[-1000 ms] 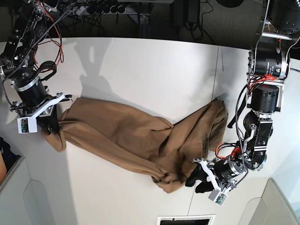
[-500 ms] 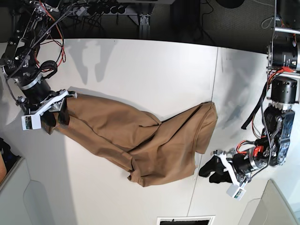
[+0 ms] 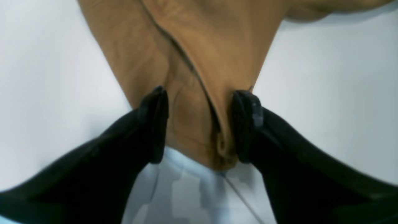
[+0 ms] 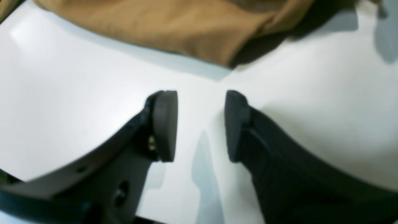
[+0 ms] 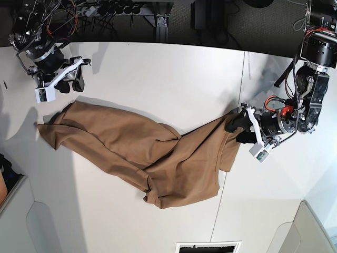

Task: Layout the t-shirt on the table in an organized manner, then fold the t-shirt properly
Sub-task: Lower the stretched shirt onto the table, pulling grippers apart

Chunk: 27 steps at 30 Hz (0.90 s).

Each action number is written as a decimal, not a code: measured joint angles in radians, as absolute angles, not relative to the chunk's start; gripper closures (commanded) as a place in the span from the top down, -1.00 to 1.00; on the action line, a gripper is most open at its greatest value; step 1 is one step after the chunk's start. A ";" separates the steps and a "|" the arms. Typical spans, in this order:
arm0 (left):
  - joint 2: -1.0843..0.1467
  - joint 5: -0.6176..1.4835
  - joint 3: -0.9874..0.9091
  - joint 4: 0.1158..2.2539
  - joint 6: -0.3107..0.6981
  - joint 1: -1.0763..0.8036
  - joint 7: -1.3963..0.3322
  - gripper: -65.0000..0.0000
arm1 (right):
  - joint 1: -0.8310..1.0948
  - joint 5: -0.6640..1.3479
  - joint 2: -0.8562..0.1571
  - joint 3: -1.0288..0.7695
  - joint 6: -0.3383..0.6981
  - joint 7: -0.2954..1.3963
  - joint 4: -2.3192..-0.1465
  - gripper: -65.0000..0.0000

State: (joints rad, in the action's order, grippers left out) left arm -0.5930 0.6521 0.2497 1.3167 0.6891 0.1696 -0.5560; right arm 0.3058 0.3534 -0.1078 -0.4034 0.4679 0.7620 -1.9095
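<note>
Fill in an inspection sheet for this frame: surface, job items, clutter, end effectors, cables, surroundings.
Surface: white table, thin dark seam across it.
Job items: tan t-shirt lies crumpled and twisted, not spread flat.
Clutter: nothing seen.
End effectors: left end effector straddles a bunched corner of the shirt, fingers apart; it is not gripping. Right end effector open, empty, over bare table beside the shirt edge.
Cables: red and black wires on the left arm; more behind the table.
Surroundings: dark floor, power strip beyond the far edge.
</note>
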 measured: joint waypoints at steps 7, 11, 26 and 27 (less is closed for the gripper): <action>-0.574 0.506 0.250 1.317 0.685 0.139 -0.486 0.09 | 0.252 0.303 -0.108 -0.403 0.438 0.681 -1.793 -0.18; -0.562 0.506 0.249 1.317 0.684 0.139 -0.485 0.09 | 0.178 0.299 -0.108 -0.403 0.422 0.680 -1.718 -0.01; -0.517 0.497 0.249 1.317 0.686 0.138 -0.485 -1.00 | 0.077 0.306 -0.108 -0.300 0.440 0.654 -1.575 -1.00; -0.517 0.498 0.249 1.317 0.686 0.139 -0.485 -1.00 | 0.072 0.305 -0.108 -0.296 0.456 0.657 -1.574 -1.00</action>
